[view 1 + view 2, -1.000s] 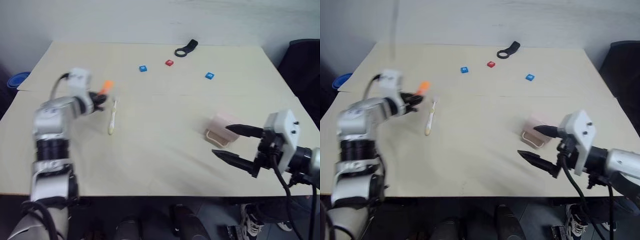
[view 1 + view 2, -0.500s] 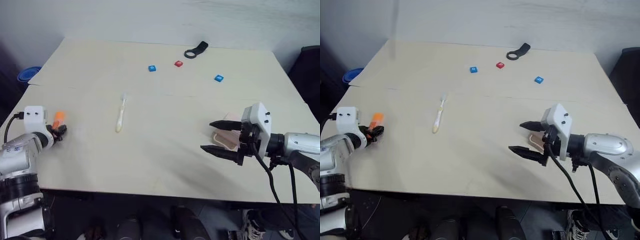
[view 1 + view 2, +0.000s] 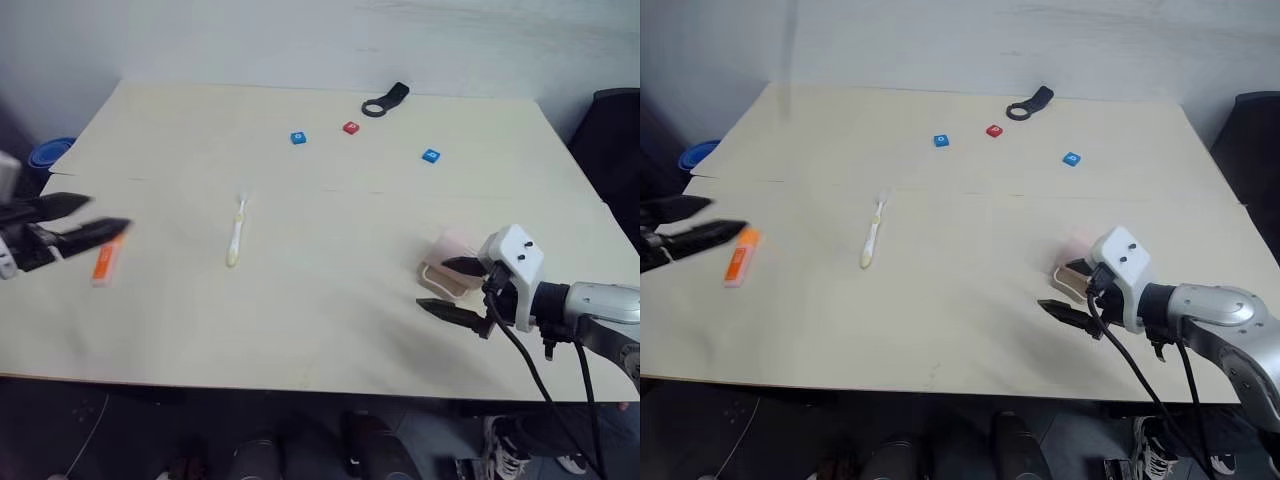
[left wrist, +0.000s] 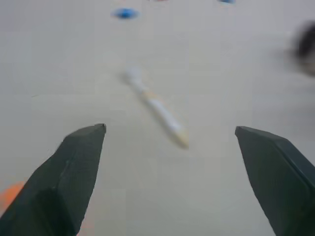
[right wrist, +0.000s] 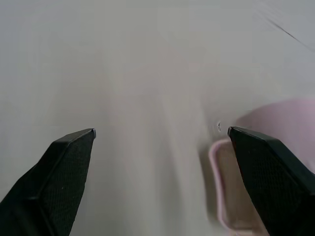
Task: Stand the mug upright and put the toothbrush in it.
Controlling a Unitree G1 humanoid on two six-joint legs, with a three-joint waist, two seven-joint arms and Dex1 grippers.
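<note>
The pale pink mug lies on its side on the right part of the table. My right gripper is open just in front of it, one finger close by the mug's near side, nothing between its fingers. The right wrist view shows the mug beside one finger. The white and pale-yellow toothbrush lies flat at the table's middle left. My left gripper hangs open at the left edge, empty, and points toward the toothbrush.
An orange marker lies on the table under my left gripper. At the back lie a black ring tool, two blue blocks and a red block. A blue bowl sits beyond the table's left edge.
My left gripper carried the orange marker to the table's left edge, opened and let it go; it now lies on the table. The right gripper moved in low beside the mug.
</note>
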